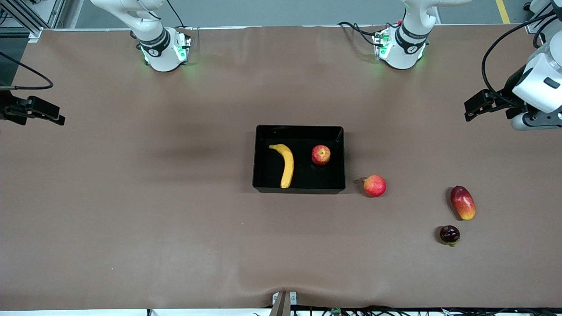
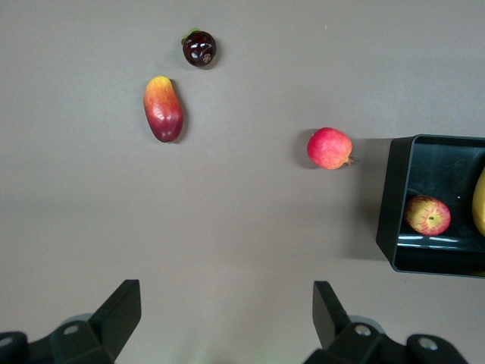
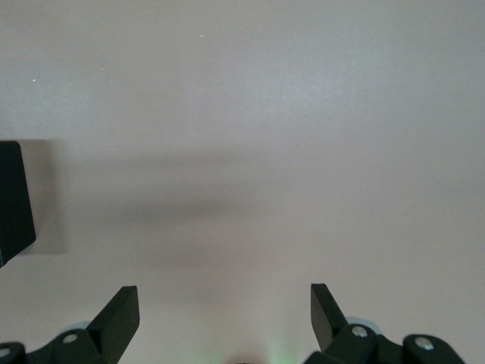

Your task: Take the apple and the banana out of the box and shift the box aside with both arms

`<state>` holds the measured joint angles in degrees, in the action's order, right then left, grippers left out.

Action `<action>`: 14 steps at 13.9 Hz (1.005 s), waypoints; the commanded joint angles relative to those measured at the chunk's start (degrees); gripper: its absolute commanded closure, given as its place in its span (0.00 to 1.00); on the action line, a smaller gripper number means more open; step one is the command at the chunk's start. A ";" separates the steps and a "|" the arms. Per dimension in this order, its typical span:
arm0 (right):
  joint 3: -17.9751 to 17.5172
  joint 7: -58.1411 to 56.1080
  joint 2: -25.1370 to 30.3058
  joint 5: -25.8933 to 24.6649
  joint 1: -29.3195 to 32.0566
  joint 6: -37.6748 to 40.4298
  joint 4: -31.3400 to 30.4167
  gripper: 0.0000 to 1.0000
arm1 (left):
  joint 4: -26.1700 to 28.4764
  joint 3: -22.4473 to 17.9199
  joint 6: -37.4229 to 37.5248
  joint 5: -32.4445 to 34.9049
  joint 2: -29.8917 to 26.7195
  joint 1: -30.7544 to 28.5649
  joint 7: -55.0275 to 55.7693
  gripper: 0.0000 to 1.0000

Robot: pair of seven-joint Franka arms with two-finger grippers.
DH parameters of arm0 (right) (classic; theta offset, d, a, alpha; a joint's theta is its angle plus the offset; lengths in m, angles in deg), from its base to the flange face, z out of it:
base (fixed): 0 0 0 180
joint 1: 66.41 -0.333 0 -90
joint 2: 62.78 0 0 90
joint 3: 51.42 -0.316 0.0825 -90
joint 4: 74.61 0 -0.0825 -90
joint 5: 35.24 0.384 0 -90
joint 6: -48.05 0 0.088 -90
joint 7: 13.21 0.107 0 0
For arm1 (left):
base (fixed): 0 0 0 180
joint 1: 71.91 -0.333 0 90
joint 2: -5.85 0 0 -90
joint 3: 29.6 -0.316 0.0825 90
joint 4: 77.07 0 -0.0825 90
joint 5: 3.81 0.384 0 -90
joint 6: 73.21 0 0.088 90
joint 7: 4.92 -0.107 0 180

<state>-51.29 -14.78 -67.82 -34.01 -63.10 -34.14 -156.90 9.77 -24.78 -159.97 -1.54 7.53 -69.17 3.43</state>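
The black box [image 1: 299,190] stands in the middle of the table. The yellow banana [image 1: 285,164] and the small red apple [image 1: 321,154] lie inside it, apart from each other. My left gripper [image 1: 472,109] is open and empty, up over the bare table at the left arm's end. Its wrist view [image 2: 226,296] shows the box wall [image 2: 394,205], the apple [image 2: 428,215] and a sliver of the banana [image 2: 480,201]. My right gripper [image 1: 55,115] is open and empty over the right arm's end. Its wrist view [image 3: 224,297] shows only a box corner [image 3: 14,197].
A pinkish-red round fruit with a nub [image 1: 374,185] lies beside the box toward the left arm's end. An oblong red-and-yellow mango [image 1: 462,202] and a small dark fruit [image 1: 449,234] lie farther toward that end, nearer the camera. The table's front edge has a bracket [image 1: 284,299].
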 commanded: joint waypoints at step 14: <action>-0.13 0.70 -0.23 -0.01 0.30 0.36 0.72 0.00 | -0.45 1.86 -5.51 -0.50 9.29 9.37 15.96 0.00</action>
<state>-51.20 -14.78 -67.82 -34.01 -63.05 -34.14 -156.90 10.00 -22.98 -163.78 -1.84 13.89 -63.10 13.91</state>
